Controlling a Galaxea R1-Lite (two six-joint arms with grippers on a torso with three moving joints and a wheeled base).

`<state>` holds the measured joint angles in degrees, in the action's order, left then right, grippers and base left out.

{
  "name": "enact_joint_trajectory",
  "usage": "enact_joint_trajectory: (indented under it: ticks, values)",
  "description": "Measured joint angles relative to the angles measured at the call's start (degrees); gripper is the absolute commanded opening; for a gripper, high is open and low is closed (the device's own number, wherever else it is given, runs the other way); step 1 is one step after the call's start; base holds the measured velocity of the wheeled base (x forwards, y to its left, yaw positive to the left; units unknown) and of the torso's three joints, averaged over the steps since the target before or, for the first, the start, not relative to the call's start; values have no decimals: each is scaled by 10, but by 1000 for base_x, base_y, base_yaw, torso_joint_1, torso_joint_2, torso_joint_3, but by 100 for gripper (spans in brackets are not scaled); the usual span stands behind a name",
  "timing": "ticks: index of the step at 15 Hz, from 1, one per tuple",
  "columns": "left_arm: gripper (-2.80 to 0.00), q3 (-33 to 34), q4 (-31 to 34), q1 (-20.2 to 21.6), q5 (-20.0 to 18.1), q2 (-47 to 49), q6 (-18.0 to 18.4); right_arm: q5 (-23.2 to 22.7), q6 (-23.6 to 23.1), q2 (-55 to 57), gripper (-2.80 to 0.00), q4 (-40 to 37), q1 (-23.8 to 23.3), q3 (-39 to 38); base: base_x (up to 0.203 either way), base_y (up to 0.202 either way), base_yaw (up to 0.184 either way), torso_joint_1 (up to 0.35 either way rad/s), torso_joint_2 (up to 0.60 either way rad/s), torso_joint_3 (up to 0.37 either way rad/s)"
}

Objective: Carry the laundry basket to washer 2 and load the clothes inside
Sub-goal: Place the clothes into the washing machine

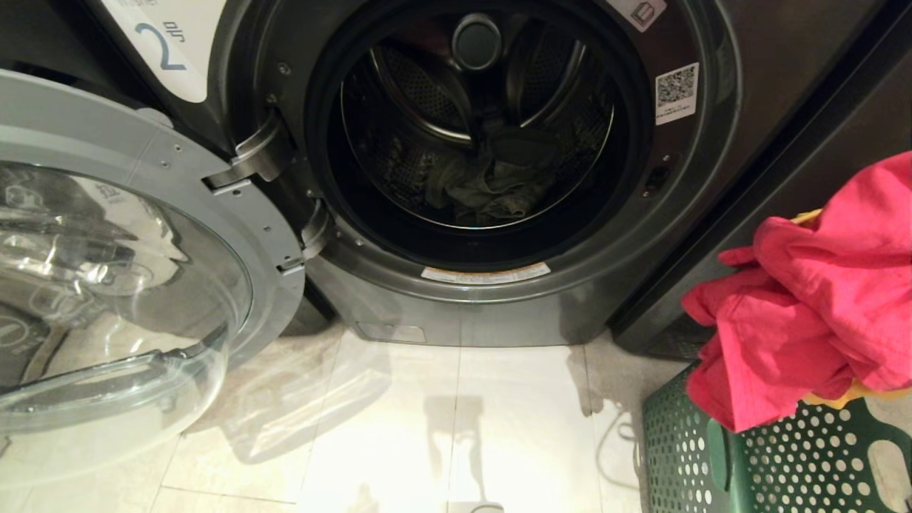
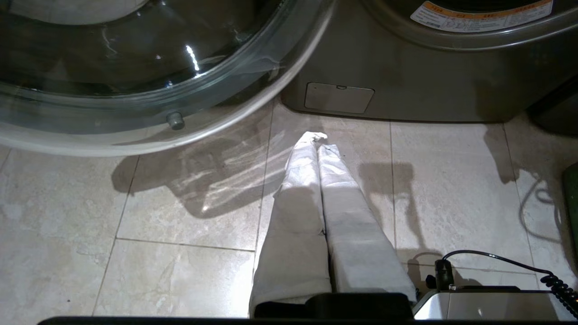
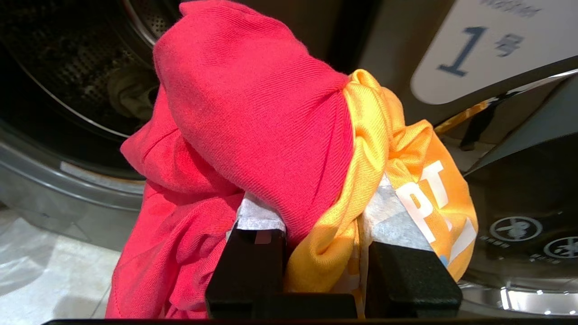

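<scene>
Washer 2 (image 1: pixel 491 142), marked by a white label with a blue numeral 2 (image 1: pixel 167 46), stands with its glass door (image 1: pixel 121 285) swung fully open toward the robot's left. Inside the drum (image 1: pixel 477 128) a dark greyish garment (image 1: pixel 484 185) lies on the perforated floor.

The right gripper (image 3: pixel 323 225) is clamped on a bundle of the clothes: a red garment (image 3: pixel 253 108) is pinched between the two black, white-padded fingers (image 3: pixel 253 253) and drapes over and past them, and an orange-yellow garment with white lettering (image 3: pixel 406 189) is bunched against the other finger. Beyond the bundle, ahead of the gripper, the drum opening shows to one side and a neighbouring machine with a numeral 1 label (image 3: pixel 478 49) to the other. In the head view the same red garment (image 1: pixel 812 285) hangs above the laundry basket (image 1: pixel 776 456), the dark green perforated basket standing on the tiled floor (image 1: pixel 456 427) just in front of the gap between the two machines; a fringe of orange-yellow cloth (image 1: pixel 855 392) shows under the red.

The left gripper (image 2: pixel 318 137) is closed on nothing, its two white-wrapped fingers (image 2: pixel 302 180) pressed together and pointing at the floor tiles just short of the washer's base panel (image 2: pixel 338 97). The lower rim of the open door lies to one side of it, well apart from the fingertips.
</scene>
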<state>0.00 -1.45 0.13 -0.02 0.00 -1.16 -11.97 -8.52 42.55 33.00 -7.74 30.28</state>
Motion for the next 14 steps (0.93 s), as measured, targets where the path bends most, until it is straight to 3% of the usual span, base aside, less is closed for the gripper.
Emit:
enact_joint_trajectory:
  ticks: [2, 7, 11, 14]
  values:
    - [-280, 0, -1, 0, 0, 0, 0, 0, 0, -4, -280, -5, 0, -2, 0, 123, 4, -1, 3, 6]
    - [-280, 0, -1, 0, 0, 0, 0, -24, -1, -9, -280, -7, 0, -19, 0, 0, 0, 0, 0, 0]
    - [-280, 0, -1, 0, 0, 0, 0, -47, -42, -8, -280, -53, 0, -16, 0, 0, 0, 0, 0, 0]
    - [-280, 0, -1, 0, -1, 0, 0, -65, -46, -6, -280, -69, 0, -11, 0, 0, 0, 0, 0, 0]
